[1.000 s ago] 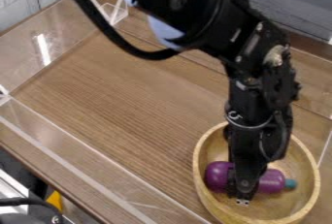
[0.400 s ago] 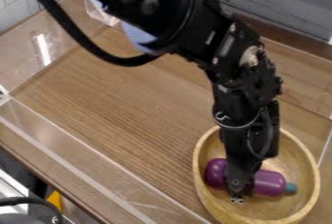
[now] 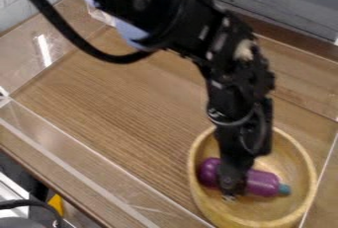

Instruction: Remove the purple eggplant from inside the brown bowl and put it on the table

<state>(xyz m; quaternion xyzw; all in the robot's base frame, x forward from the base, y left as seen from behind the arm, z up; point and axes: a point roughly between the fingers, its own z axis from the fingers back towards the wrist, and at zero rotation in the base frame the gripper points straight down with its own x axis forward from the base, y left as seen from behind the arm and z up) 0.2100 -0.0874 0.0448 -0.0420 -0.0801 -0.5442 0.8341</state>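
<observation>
The purple eggplant (image 3: pixel 268 184) lies on its side inside the brown bowl (image 3: pixel 307 159), its teal stem pointing right. My gripper (image 3: pixel 234 182) points straight down into the bowl, its black fingers shut on the left-middle part of the eggplant. The fingers hide part of the eggplant's body. The bowl stands on the table (image 3: pixel 119 104) at the near right. The eggplant is still low in the bowl, below the rim.
Clear acrylic walls (image 3: pixel 53 49) border the table at the left, back and front. The black arm (image 3: pixel 185 25) reaches in from the upper left, with a cable looping beside it. Bare wood-grain tabletop lies left of the bowl.
The arm and gripper have shifted slightly left, and the eggplant, with the bowl around it, has come a little left too. The fingers stay closed on the eggplant.
</observation>
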